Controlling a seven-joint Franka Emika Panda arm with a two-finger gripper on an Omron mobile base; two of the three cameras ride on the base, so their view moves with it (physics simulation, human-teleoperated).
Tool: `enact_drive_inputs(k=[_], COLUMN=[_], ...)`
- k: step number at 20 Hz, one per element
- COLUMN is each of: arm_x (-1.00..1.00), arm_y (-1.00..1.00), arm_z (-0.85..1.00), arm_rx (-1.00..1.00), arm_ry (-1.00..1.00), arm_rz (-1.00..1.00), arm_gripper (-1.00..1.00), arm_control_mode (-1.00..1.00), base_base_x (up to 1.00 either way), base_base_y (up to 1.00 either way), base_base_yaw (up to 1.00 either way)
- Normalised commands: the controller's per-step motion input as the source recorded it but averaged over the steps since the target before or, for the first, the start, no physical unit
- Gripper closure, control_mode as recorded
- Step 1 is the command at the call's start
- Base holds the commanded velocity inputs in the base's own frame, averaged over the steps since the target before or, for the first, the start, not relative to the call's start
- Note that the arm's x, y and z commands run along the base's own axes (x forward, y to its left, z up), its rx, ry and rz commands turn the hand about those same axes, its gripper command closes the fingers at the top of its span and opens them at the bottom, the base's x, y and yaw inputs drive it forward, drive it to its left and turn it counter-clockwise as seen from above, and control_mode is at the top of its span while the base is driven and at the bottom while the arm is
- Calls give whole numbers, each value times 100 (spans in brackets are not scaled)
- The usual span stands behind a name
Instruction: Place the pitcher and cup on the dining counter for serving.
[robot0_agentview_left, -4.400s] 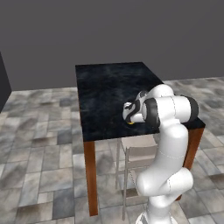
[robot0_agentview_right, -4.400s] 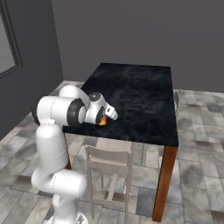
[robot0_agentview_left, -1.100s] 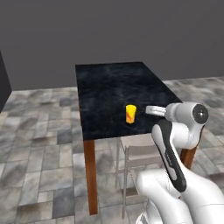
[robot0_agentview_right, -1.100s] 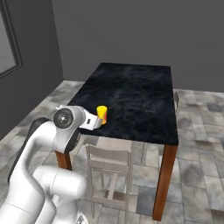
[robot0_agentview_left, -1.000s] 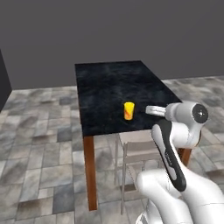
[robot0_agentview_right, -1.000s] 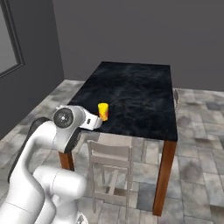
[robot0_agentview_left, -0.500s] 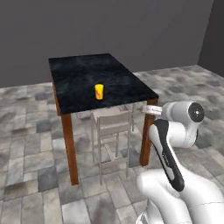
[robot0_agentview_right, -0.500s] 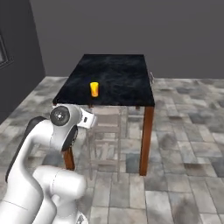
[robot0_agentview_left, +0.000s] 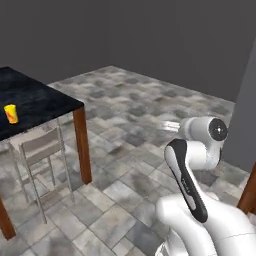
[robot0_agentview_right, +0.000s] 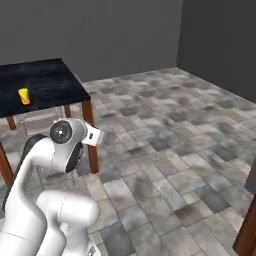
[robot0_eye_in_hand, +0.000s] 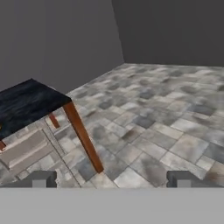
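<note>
The pincer is standing wide, its two tips far apart and gripping nothing, looking out over the stone floor. The cup is sitting upright on the dark tabletop, well apart from the pincer and off to its left, with a chair tucked in beside it.

Fingers wide apart, empty
</note>
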Motion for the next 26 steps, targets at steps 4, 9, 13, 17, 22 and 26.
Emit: enact_drive_inputs(k=[4, 9, 13, 17, 22, 26], arm_x=[0, 0, 0, 0, 0, 0], arm_y=[0, 0, 0, 0, 0, 0], arm_z=[0, 0, 0, 0, 0, 0], arm_rx=[0, 0, 0, 0, 0, 0], arm_ry=[0, 0, 0, 0, 0, 0], arm_rz=[0, 0, 0, 0, 0, 0], arm_gripper=[-100, -100, -100, -100, -100, -100], arm_control_mode=[100, 100, 100, 100, 100, 100], base_base_x=[-24, -19, -17, -16, -4, 0], base_base_y=[0, 0, 0, 0, -10, -46], base_base_yaw=[-93, -94, -93, -93, -89, -81])
